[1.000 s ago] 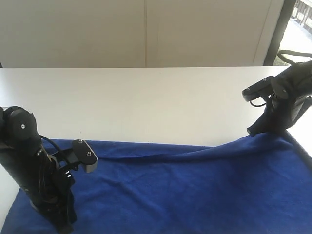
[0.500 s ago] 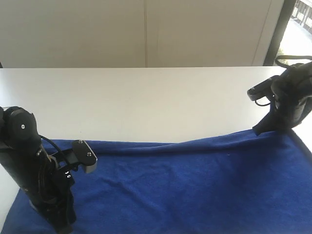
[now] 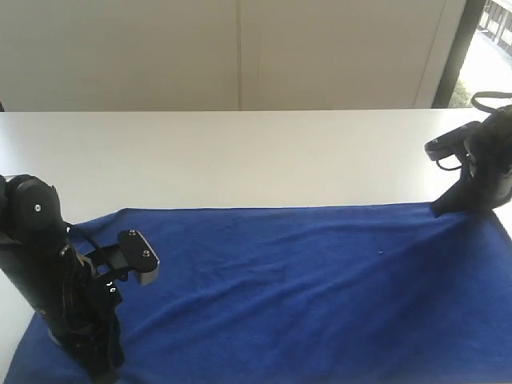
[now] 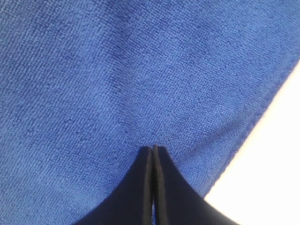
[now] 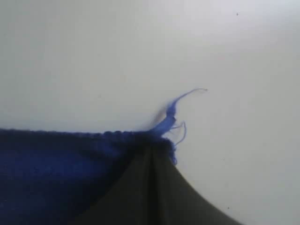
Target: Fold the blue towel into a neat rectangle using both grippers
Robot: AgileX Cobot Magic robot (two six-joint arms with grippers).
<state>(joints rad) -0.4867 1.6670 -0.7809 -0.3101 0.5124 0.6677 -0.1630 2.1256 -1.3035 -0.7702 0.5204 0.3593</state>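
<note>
Our left arm (image 3: 48,272) is matt black, a chunky rounded casing with a small silver screw (image 3: 37,207) set in its upper joint. Behind the left pincer (image 4: 153,149) sits a grey-silver block (image 3: 140,258) with rounded corners and two small screws on its face. A thin black lead (image 3: 78,232) loops beside it. The pincer's narrow dark fingers (image 4: 138,187) taper to a fine point, with a thin seam between them. Our right pincer (image 5: 151,147) is the same dark wedge. Behind it a curved black cable (image 3: 490,95) arcs over a black housing (image 3: 488,160).
</note>
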